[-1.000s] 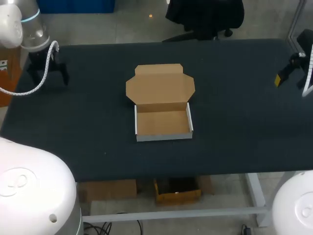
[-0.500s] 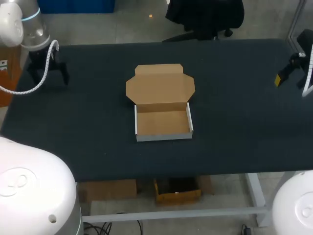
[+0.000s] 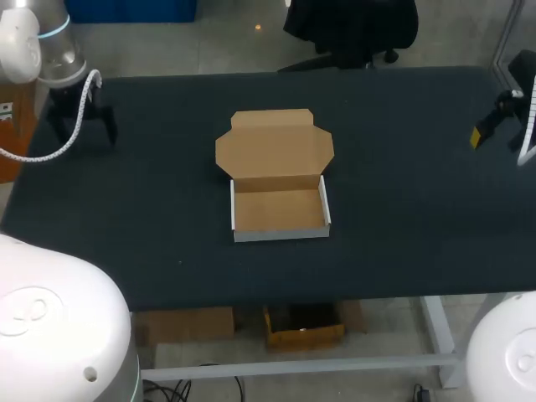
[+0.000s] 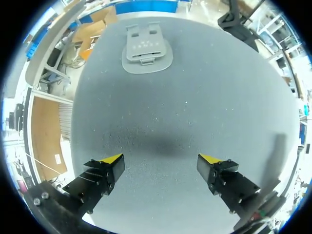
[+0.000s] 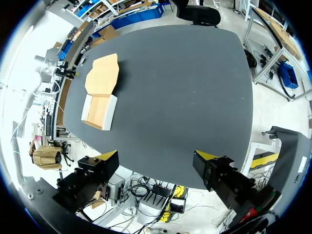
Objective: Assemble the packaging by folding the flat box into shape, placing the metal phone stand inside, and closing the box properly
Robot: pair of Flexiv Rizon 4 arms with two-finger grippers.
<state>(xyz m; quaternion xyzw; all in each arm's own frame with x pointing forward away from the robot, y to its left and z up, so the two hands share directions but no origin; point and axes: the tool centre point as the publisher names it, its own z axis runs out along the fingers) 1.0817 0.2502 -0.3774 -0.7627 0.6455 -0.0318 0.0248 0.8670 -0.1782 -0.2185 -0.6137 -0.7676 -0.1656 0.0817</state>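
Now, the box [image 3: 279,209] sits in the middle of the surface [image 3: 402,243]. Its tray is folded up, the walls are standing and the mouth faces the ceiling. The lid [image 3: 275,142] is thrown back flat on the far side, away from the robot. The tray's long axis runs side to side across the robot's front. The lid hinges on the far long wall, so I'd say it has to swing back toward the robot to close.

The phone stand [image 4: 146,48] is the one to watch. The left wrist view has it straight ahead of the left hand [image 4: 161,163], well apart, out near the surface's edge with only bare surface between them. The head view doesn't show it at all, so I can't place it against the box.

It seems to lie flat, with the rounded base end toward the hand and the squarer plate end away. That would put its long axis pointing away from the hand, crossing the line between the fingertips. It's small and bent by the lens out there, so take that loosely.

The left hand has its yellow-tipped fingers spread wide with nothing between them. The right hand [image 5: 157,158] is the same, spread and empty, hanging over the surface near its right edge with the box well off to its left.

By my reckoning the folding is done and the stand comes next. The left arm is plainly the nearer one, needing a straight run forward to the stand.
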